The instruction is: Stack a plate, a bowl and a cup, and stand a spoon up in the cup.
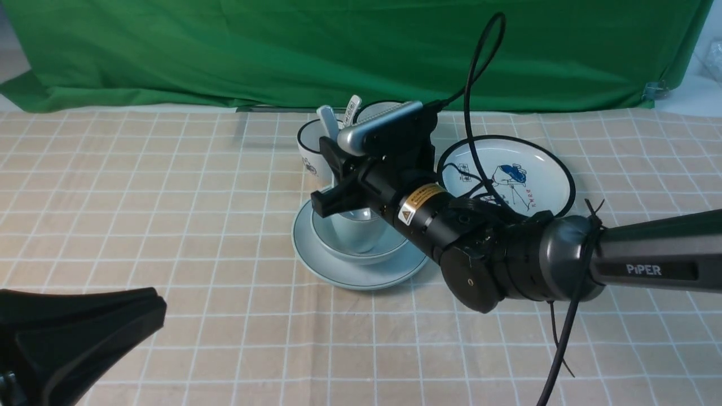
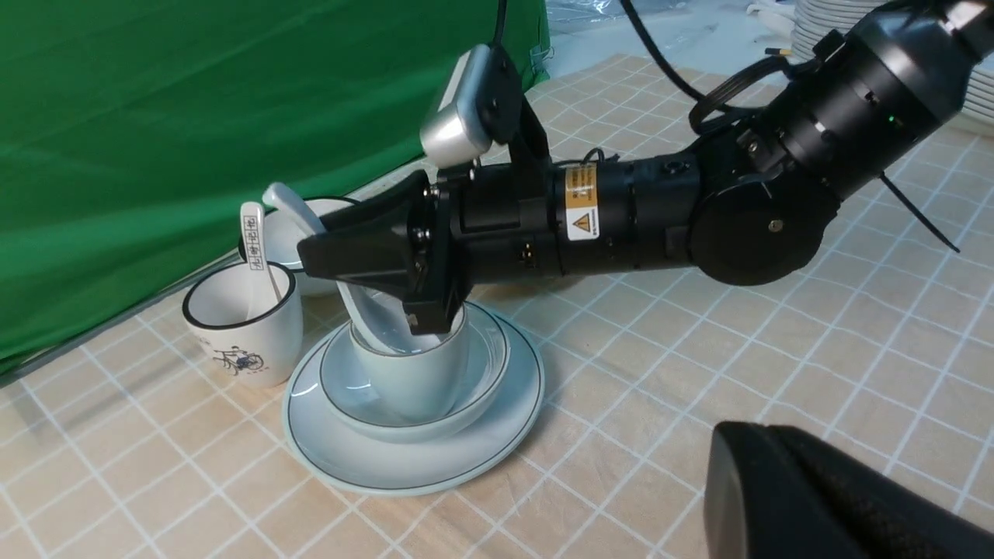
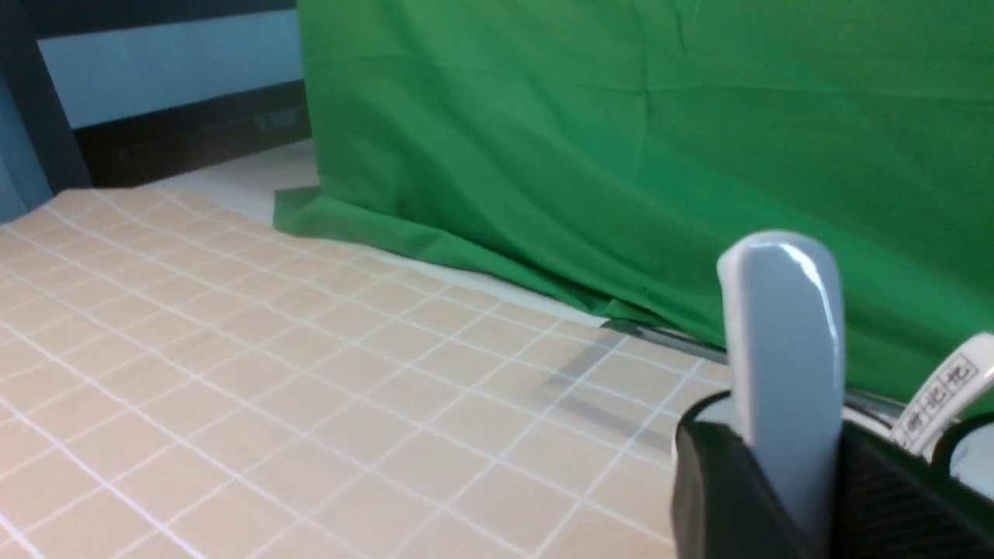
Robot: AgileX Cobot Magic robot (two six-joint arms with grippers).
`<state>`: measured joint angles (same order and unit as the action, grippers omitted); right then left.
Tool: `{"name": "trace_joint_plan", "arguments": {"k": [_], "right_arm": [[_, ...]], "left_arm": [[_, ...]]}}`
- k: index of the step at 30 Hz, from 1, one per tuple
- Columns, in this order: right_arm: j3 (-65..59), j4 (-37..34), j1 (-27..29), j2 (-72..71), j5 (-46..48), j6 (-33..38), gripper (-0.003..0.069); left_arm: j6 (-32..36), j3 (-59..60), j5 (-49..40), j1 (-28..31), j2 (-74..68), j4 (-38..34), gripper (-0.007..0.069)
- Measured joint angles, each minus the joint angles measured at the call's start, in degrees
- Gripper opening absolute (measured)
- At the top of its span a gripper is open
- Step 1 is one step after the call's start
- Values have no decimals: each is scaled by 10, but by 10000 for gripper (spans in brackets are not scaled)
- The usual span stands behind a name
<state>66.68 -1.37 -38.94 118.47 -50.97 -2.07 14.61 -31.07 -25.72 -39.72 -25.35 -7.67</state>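
The right hand (image 1: 333, 177) reaches in from the right, just above the cup (image 1: 358, 234). Its two fingers are closed against the sides of the spoon (image 3: 784, 349). The spoon's handle rises above the fingers, leaning slightly, and its scoop end is down inside the cup. In the right wrist view the handle stands squarely between the two black fingers.

The cup sits in the bowl (image 1: 366, 256), and the bowl sits on the plate (image 1: 350, 276), so the three form one stack near the middle of the tabletop (image 1: 169, 214), directly under the hand.

Just beyond the stack, on its left, stands a white black-rimmed cup (image 1: 309, 152) holding a printed spoon (image 1: 352, 107). A white bowl (image 2: 291, 241) sits behind that cup, mostly hidden. A white plate with a cartoon figure (image 1: 507, 175) lies to the right of the stack, partly behind the arm.

The left hand (image 1: 152, 310) is held high at the near left, well apart from the stack, with its fingers together and nothing in them.
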Motion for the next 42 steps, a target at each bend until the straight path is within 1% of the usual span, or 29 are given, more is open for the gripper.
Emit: {"name": "trace_joint_plan", "arguments": {"k": [3,6,7,8,9,11,13,14,16,17,18,19,21,22,23,24,27,29,30,34,37,42], "right_arm": [[0,-1,1,7,1,0,229],[0,-2,2,6,-6,0,293],[0,-2,2,6,-6,0,296],[0,-2,2,-1,0,-6,329],[-1,-2,2,-3,1,-8,332],[-12,-2,2,-37,18,-29,360],[-32,-2,2,-90,51,-46,367],[-34,-2,2,-90,55,-48,367],[-70,-2,-1,-185,135,-56,370],[-72,-2,-1,-193,151,-58,370],[-85,0,-3,-235,198,-59,369],[-100,0,-7,-303,277,-59,357],[-114,0,-11,-364,378,-59,328],[-125,1,-12,-427,467,-59,274],[-128,1,-12,-434,480,-59,267],[-138,1,-12,-476,553,-59,216],[-168,2,-12,-554,691,-62,104],[-196,1,-12,-611,776,-67,44],[-198,1,-12,-620,782,-68,38],[-227,2,-12,-698,867,-74,26],[-230,2,-12,-723,885,-74,28],[-230,2,-12,-753,887,-74,36]], "left_arm": [[0,0,0,0,0,0,1],[0,0,0,0,0,0,1],[0,0,0,0,0,0,1],[0,0,0,0,0,0,1],[0,0,0,0,0,0,1],[0,0,1,0,0,0,1],[0,0,7,0,0,-1,1],[0,0,8,0,0,-1,1],[1,0,28,0,5,-15,1],[1,0,32,0,7,-19,1],[3,0,39,0,15,-26,1],[4,1,44,0,30,-34,1],[4,7,50,0,54,-38,1],[4,18,57,0,78,-39,1],[4,22,59,0,81,-39,1],[5,35,74,0,101,-40,1],[7,65,108,0,136,-39,1],[7,82,121,0,150,-39,1],[7,85,121,0,151,-39,1],[7,111,123,0,153,-38,1],[7,118,120,0,153,-37,1],[7,138,115,0,153,-37,1]]}}
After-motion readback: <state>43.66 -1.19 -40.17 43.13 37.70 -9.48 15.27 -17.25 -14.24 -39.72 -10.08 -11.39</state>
